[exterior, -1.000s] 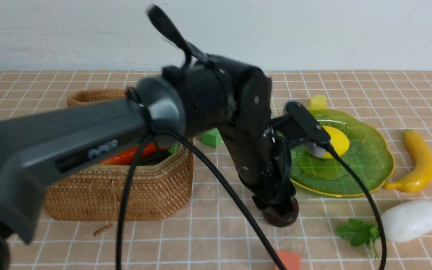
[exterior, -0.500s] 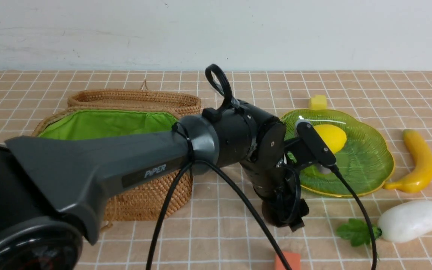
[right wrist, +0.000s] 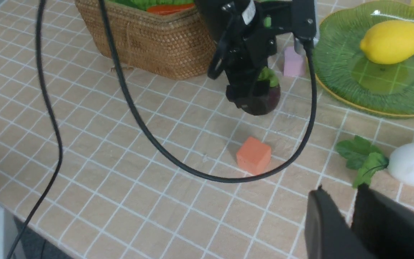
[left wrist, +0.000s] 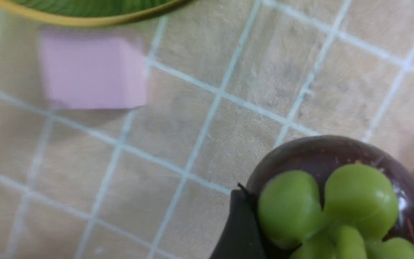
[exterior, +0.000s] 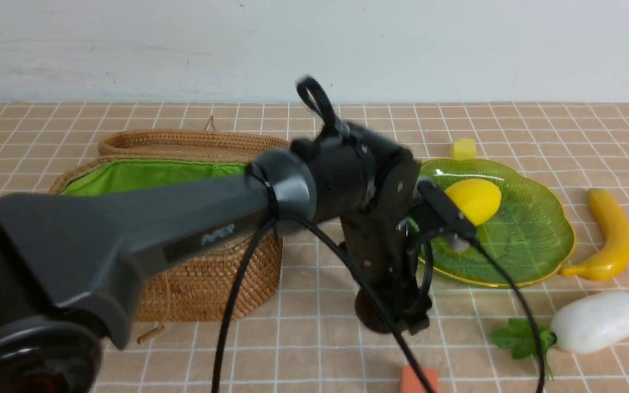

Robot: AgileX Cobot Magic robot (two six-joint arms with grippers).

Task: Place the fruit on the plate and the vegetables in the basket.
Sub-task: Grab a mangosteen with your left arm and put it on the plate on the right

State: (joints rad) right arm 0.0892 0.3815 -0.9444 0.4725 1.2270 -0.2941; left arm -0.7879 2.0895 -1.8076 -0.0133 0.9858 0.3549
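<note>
The wrist views show the left pincer (right wrist: pixel 254 94) clamped on the mangosteen (left wrist: pixel 318 154).

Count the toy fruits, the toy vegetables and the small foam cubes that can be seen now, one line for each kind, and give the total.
Fruits: 3 (lemon, mangosteen, banana)
Vegetables: 2 (carrot, radish)
Foam cubes: 3 (yellow cube, pink cube, orange cube)
Total: 8 in view; more may be hidden.
</note>
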